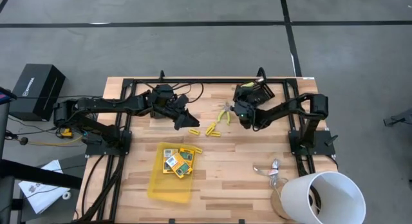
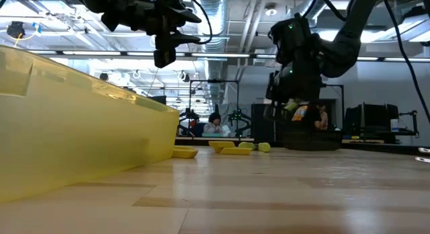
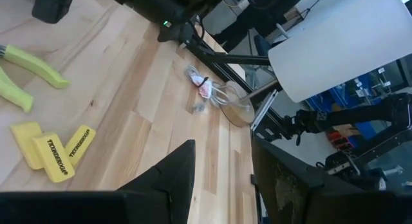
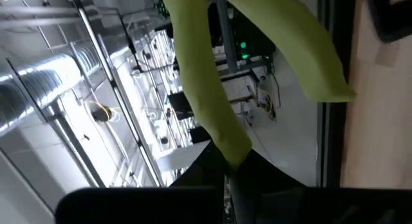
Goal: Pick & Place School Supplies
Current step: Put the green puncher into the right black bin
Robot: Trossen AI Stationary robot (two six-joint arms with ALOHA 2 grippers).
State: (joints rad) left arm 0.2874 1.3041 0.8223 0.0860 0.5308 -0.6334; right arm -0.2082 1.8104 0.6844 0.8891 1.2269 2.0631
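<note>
High view: right pincer clamped shut on the yellow-green-handled scissor-like tool, left pincer part open and empty just beside the short yellow sticks; low view: tool lifted off the wooden surface; right wrist view: grip sits at the handle ends, so it could pivot or slip out.

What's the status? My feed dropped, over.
Right gripper shut on yellow-green-handled scissor-like tool, lifted. Left gripper empty, above short yellow sticks. Printed boxes in translucent yellow tray. Nothing blocking.
</note>
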